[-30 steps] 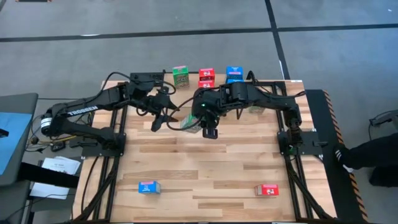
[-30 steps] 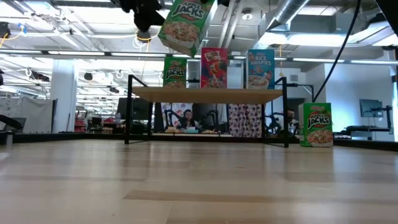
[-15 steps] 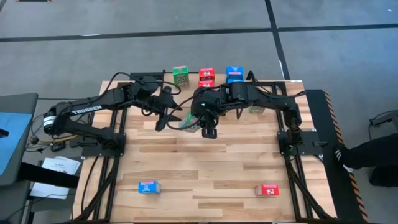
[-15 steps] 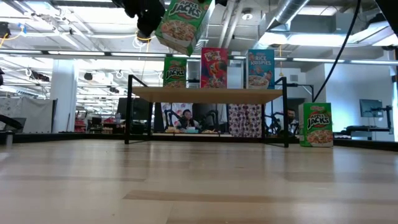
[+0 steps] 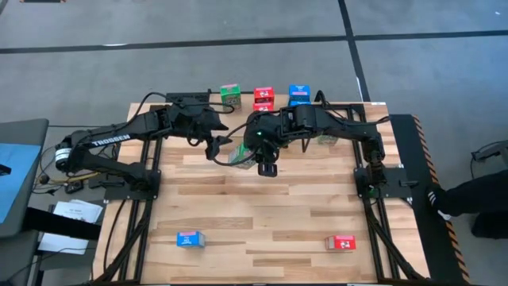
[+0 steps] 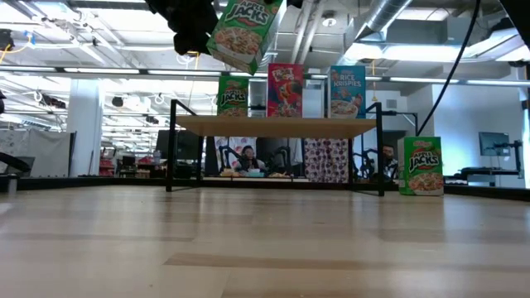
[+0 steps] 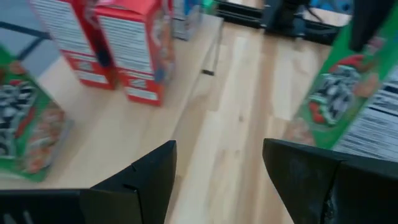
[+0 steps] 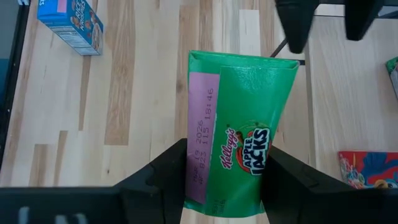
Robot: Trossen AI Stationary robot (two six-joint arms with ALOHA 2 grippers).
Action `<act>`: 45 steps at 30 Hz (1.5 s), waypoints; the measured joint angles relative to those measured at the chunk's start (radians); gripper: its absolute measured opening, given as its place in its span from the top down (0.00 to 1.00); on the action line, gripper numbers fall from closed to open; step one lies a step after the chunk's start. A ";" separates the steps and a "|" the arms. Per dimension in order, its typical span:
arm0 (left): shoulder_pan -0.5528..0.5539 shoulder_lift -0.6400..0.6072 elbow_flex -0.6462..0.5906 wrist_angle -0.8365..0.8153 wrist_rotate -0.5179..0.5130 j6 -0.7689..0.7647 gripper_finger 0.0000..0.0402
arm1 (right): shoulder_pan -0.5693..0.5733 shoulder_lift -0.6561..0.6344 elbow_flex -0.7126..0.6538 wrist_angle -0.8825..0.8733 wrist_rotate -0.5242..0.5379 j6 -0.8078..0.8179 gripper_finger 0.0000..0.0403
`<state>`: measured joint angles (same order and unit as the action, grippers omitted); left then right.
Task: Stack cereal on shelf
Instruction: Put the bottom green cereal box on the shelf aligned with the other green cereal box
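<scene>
A green cereal box hangs in the air with my right gripper shut on it, higher than the shelf and just in front of it. A green, a red and a blue box stand upright on the shelf's board. My left gripper stands open just left of the held box, with bare table between its fingers. One more green box stands on the table by the shelf's right leg. My right gripper pinches the green box between its two fingers, at the box's end nearest the wrist. The fingers slant down from the table's right side and lie along the box. The box is lifted clear and tilted in the air.
A blue box lies near the table's front left, and a red box near its front right. The wide middle of the slatted tabletop holds nothing. People sit in the room behind the shelf.
My left gripper has rolled about its own axis beside the held green box and stays open. The green box and my right gripper have kept still.
</scene>
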<state>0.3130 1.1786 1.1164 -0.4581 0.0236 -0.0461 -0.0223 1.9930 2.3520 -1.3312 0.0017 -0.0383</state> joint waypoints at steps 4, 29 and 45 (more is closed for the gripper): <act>0.000 0.000 0.000 0.000 -0.048 0.003 0.43 | 0.000 0.000 0.000 0.000 0.000 0.000 0.52; 0.000 0.000 0.000 0.003 -0.081 0.094 0.43 | 0.000 0.000 0.000 0.000 0.000 -0.015 0.52; 0.000 0.000 0.000 0.004 -0.082 0.102 0.31 | 0.000 0.000 0.000 0.000 0.000 -0.016 0.52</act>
<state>0.3130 1.1786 1.1168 -0.4545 -0.0586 0.0563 -0.0223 1.9934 2.3520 -1.3312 0.0013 -0.0547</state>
